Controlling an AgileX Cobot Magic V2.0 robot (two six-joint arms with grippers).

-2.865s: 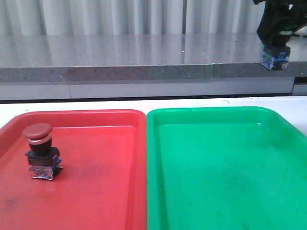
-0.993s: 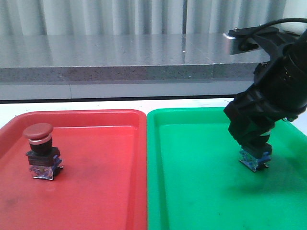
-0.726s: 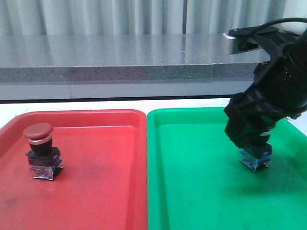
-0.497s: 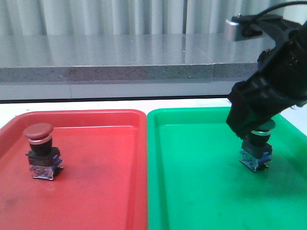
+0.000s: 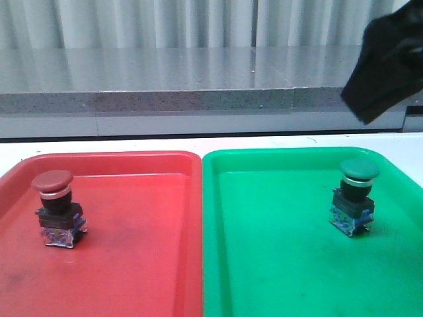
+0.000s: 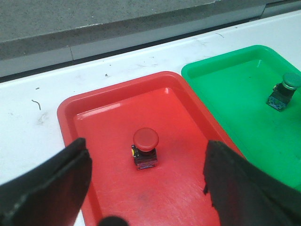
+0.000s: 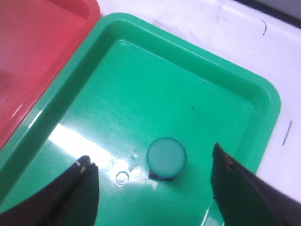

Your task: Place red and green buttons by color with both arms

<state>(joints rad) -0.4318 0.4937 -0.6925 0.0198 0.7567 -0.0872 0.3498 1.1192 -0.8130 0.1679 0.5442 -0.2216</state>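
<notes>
The green button (image 5: 355,196) stands upright on the right side of the green tray (image 5: 277,264); it also shows in the right wrist view (image 7: 166,157) and in the left wrist view (image 6: 285,89). The red button (image 5: 56,207) stands upright on the left side of the red tray (image 5: 132,264); it shows in the left wrist view (image 6: 145,148) too. My right gripper (image 7: 153,193) is open and empty, high above the green button. My left gripper (image 6: 146,188) is open and empty above the red tray, apart from the red button. In the front view only a black part of the right arm (image 5: 386,63) shows.
The two trays sit side by side on a white table (image 6: 28,122). A grey stone ledge (image 5: 165,79) runs behind the table, with pale curtains beyond it.
My right gripper brought the green button down onto the green tray, let go of it, and rose up and away to the upper right. The red button has not moved.
</notes>
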